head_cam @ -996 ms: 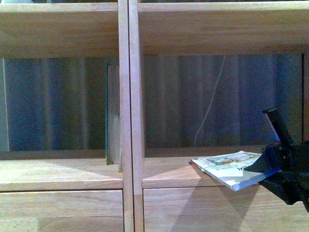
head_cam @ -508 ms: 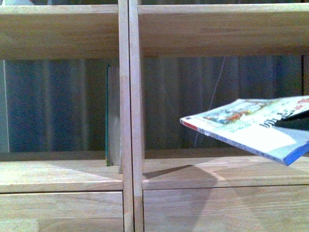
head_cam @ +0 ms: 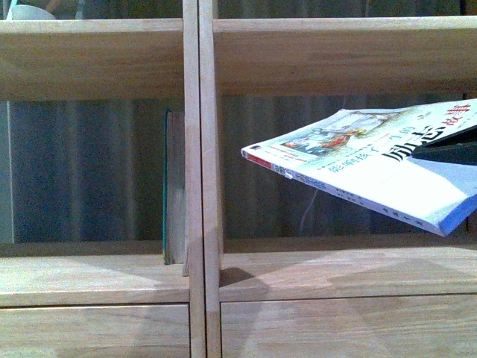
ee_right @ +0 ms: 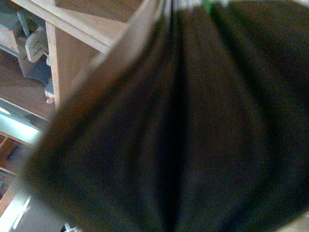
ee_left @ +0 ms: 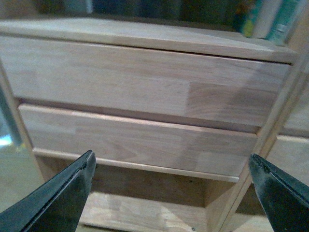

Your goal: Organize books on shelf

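Observation:
A thin book (head_cam: 373, 168) with a white-blue illustrated cover and a red-tipped spine hangs tilted in front of the shelf's right compartment, above its board. My right gripper (head_cam: 446, 148) is shut on its right part; only a dark finger shows over the cover. In the right wrist view the book (ee_right: 183, 125) fills the picture as a dark blur. A second thin book with a teal edge (head_cam: 173, 186) stands upright in the left compartment against the shelf's divider (head_cam: 201, 186). My left gripper (ee_left: 171, 193) is open and holds nothing, lower down, facing the drawer fronts (ee_left: 140, 82).
A white cable (head_cam: 302, 218) hangs behind the right compartment. A pale rounded thing (head_cam: 22, 11) sits on the upper left board. Drawer fronts (head_cam: 97, 328) lie under both compartments. Several book spines (ee_left: 270, 19) stand above the drawers in the left wrist view.
The book has risen off the right compartment's board and moved left, with its spine corner now pointing towards the divider. The right gripper has risen with it to the frame's right edge.

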Tool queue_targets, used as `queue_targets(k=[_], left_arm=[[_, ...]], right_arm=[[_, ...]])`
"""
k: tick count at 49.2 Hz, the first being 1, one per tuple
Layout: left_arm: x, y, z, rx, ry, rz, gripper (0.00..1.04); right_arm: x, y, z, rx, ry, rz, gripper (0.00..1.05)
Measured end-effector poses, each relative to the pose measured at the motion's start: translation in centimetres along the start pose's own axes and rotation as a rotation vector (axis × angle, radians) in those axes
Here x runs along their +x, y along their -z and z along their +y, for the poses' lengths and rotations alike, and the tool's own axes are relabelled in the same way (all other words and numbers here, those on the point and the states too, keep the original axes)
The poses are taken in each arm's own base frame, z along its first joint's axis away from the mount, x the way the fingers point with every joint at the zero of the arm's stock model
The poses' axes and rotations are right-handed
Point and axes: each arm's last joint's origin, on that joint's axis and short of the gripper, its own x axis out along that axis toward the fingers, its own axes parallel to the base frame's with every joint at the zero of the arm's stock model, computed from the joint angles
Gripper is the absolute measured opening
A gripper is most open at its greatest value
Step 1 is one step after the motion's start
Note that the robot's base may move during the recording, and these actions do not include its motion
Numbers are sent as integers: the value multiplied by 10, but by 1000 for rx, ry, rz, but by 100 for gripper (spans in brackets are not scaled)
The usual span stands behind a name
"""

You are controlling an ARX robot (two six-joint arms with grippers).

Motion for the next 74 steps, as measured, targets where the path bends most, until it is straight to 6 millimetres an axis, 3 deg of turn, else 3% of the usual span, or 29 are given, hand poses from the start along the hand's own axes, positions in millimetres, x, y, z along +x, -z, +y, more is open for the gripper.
queue_targets(k=[10, 16, 22, 32, 39, 45, 55, 74], left_arm=[[24, -19, 13, -205, 21, 9, 97], [51, -48, 25, -412, 220, 19, 97], [72, -65, 19, -600, 383, 45, 97], [95, -93, -7, -747, 478, 37, 97], [107, -121, -44, -870, 615, -12, 97], [110, -133, -66, -917, 695, -18, 97], [120, -133, -99, -978, 708, 33, 97], [132, -138, -123, -993, 747, 59, 97]], right_arm=[[4, 6, 2, -13, -10, 24, 7], [8, 9, 6, -19, -18, 29, 7], [14, 12, 18, -37, -53, 45, 7], [19, 14, 36, -58, -100, 49, 7], [24, 15, 41, -64, -109, 58, 7], [26, 17, 40, -60, -102, 62, 7], [30, 18, 43, -57, -112, 70, 7], [31, 34, 55, -50, -168, 130, 7]])
